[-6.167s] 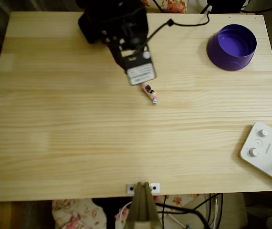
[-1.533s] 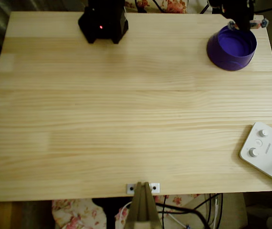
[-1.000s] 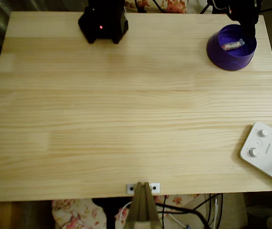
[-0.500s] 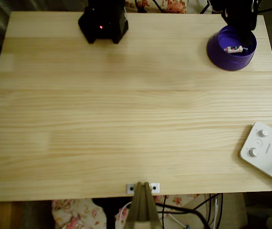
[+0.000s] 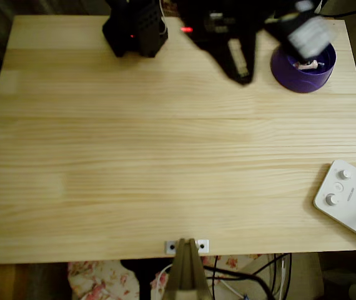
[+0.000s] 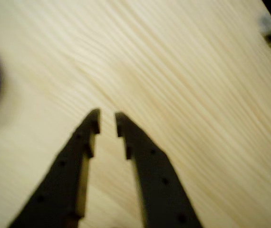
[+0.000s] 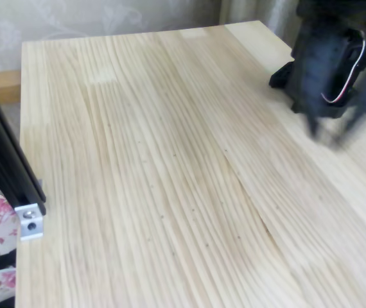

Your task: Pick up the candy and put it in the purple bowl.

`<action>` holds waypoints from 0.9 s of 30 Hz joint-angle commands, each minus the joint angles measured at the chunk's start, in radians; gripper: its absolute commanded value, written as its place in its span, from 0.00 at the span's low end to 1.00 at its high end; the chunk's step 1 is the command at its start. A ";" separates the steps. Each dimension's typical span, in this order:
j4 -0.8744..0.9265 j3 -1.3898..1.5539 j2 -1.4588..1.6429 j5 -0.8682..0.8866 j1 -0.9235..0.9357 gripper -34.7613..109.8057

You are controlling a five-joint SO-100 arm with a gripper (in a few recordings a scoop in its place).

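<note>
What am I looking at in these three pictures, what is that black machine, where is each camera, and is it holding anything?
The black machine is a small robot arm with a two-finger gripper, a kind of pincer. One picture looks straight down on a wooden table. There the arm appears as a blurred dark shape near the far edge, because it is moving. Another comes from a camera riding on the arm itself: the two dark fingers point at bare wood, slightly apart, with nothing between them. The third is a side camera at table height.

On the table stands a purple bowl in the far right corner of the overhead view, with a small wrapped candy lying inside it. A white box with knobs sits at the right edge. So the gripper holds nothing, and the candy is in the bowl.
</note>
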 commanded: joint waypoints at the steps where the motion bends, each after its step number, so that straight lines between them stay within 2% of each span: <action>1: 0.104 0.061 0.186 -0.026 0.153 0.26; 7: 0.175 0.173 0.296 -0.064 0.442 0.25; 11: 0.083 0.278 0.371 -0.075 0.597 0.24; 20: 0.061 0.495 0.565 0.017 0.807 0.24; 22: 0.064 0.554 0.586 -0.014 0.828 0.24; 27: 0.140 0.649 0.684 0.011 0.888 0.24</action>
